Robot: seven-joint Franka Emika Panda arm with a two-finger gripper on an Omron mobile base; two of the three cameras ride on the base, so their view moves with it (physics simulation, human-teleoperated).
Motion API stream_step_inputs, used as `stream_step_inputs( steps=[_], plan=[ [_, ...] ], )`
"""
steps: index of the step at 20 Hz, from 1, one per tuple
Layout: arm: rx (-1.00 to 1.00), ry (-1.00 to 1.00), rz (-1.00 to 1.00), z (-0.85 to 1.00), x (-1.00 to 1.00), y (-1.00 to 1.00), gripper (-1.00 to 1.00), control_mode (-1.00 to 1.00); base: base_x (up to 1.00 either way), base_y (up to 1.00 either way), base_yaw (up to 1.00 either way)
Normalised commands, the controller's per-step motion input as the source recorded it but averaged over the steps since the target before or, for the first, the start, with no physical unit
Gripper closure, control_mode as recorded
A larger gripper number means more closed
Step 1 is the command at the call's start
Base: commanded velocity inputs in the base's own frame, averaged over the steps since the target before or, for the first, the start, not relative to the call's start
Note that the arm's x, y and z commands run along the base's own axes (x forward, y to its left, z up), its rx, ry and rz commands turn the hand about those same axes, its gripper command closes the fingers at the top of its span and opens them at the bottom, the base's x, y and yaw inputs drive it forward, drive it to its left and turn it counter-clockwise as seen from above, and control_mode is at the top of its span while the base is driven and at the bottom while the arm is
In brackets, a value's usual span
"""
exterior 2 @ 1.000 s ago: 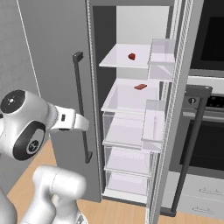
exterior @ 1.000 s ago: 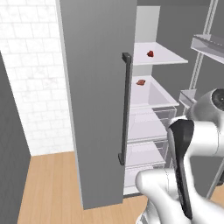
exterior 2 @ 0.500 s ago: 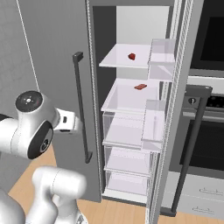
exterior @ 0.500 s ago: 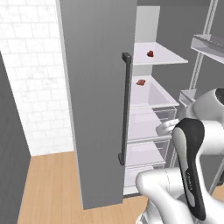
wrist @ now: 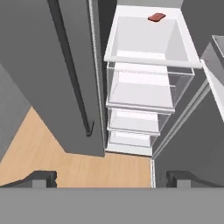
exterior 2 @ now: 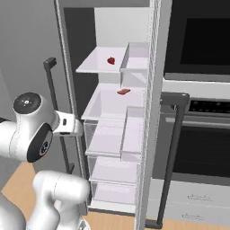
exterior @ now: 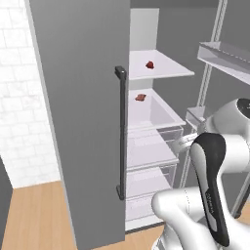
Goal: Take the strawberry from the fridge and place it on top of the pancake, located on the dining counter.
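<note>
The strawberry (exterior: pixel 150 64) sits on the fridge's (exterior: pixel 83 97) top shelf (exterior: pixel 161 68), toward 12 o'clock from my arm. One shelf below lies a flat reddish-brown piece (exterior: pixel 140 97); I could grab that by mistake, or clip a shelf edge reaching up. My gripper (wrist: pixel 111 177) is spread wide and empty, its fingertips (wrist: pixel 41 177) touching nothing, low before the drawers (wrist: pixel 142 92).

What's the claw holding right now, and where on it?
Nothing. The claw is open and empty; the strawberry sits on the fridge's upper shelf.
</note>
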Motion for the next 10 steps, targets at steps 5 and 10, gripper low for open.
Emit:
stream_step_inputs(
  steps=[5,10],
  plan=[
    [0.00,0.00,0.00,0.00,0.00,0.00,-1.00,1.00,0.72,-0.14,-0.27],
    [0.00,0.00,0.00,0.00,0.00,0.00,-1.00,1.00,0.82,0.06,-0.09]
  ],
)
